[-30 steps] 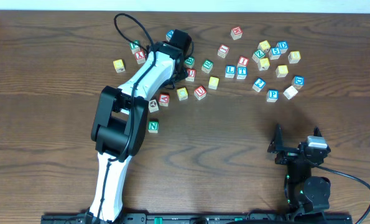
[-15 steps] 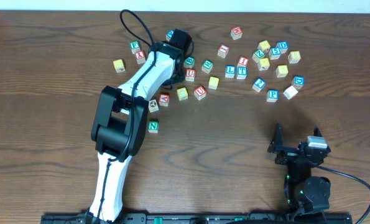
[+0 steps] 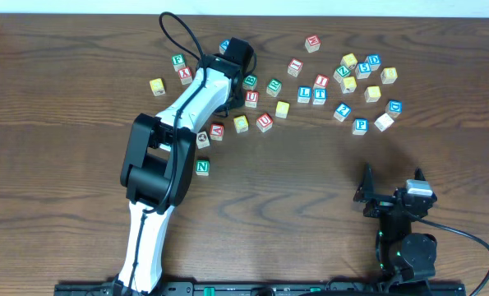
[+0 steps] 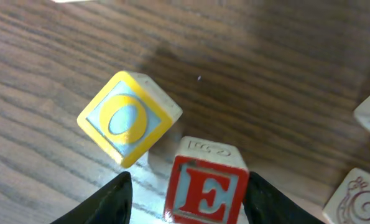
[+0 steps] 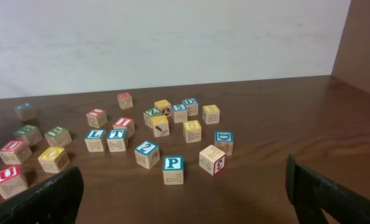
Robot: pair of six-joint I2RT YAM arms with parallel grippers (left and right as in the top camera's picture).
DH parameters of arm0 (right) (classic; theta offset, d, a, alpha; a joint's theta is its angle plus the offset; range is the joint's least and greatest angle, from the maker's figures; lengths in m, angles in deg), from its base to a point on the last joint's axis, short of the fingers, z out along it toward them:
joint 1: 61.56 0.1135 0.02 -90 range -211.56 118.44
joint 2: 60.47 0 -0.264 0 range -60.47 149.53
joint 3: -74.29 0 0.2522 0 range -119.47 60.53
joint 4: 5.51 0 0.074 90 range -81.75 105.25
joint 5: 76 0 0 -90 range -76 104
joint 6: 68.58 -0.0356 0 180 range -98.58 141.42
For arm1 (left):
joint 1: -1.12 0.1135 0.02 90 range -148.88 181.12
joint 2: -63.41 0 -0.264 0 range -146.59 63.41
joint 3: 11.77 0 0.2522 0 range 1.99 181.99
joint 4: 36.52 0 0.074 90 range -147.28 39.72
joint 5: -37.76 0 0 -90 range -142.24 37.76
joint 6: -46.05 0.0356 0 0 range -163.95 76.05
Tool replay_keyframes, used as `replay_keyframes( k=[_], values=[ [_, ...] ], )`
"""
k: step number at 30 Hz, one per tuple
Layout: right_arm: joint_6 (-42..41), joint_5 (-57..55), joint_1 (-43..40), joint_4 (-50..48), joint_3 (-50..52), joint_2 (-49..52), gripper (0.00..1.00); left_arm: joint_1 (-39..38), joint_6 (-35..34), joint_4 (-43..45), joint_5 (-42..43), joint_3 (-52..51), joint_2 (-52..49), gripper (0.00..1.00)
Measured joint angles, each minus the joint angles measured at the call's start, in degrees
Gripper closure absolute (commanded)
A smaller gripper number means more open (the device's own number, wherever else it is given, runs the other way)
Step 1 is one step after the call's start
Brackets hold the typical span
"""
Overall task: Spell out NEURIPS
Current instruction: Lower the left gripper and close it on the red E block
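Observation:
In the left wrist view a red-lettered E cube (image 4: 206, 186) sits between the fingers of my left gripper (image 4: 189, 198). The right finger presses its side, and a thin strip of table shows by the left fingertip. A yellow O cube (image 4: 127, 118) lies just ahead of it. From overhead the left arm (image 3: 201, 90) hides that gripper and the E cube. The green N cube (image 3: 201, 167) stands alone to the right of the arm. The red U cube (image 3: 265, 122) and the blue P cube (image 3: 360, 125) (image 5: 173, 165) rest on the table. My right gripper (image 3: 392, 184) (image 5: 185, 205) is open and empty.
Several loose letter cubes are scattered across the back of the wooden table (image 3: 326, 222), most densely at the back right (image 3: 367, 78). More cubes crowd both sides of the left arm. A black cable (image 3: 174, 29) loops above the left wrist.
The left wrist and its cable shifted slightly, uncovering more of a green-lettered cube at the back left. Nothing has moved in the last half second, and the right arm stayed still.

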Motion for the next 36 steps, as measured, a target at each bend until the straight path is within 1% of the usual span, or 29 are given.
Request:
replay_keyframes(
  k=[4, 9, 14, 36],
  values=[
    [0.00, 0.00, 0.00, 0.00, -0.02, 0.00, 0.01, 0.00, 0.09, 0.68, 0.04, -0.02, 0.00, 0.45],
    [0.00, 0.00, 0.00, 0.00, 0.00, 0.00, 0.01, 0.00, 2.89, 1.97, 1.95, -0.02, 0.00, 0.45],
    [0.00, 0.00, 0.00, 0.00, 0.00, 0.00, 0.01, 0.00, 4.26, 2.03, 2.89, -0.02, 0.00, 0.45],
    [0.00, 0.00, 0.00, 0.00, 0.00, 0.00, 0.01, 0.00, 4.48, 2.64, 3.56, -0.57, 0.00, 0.45]
  ],
)
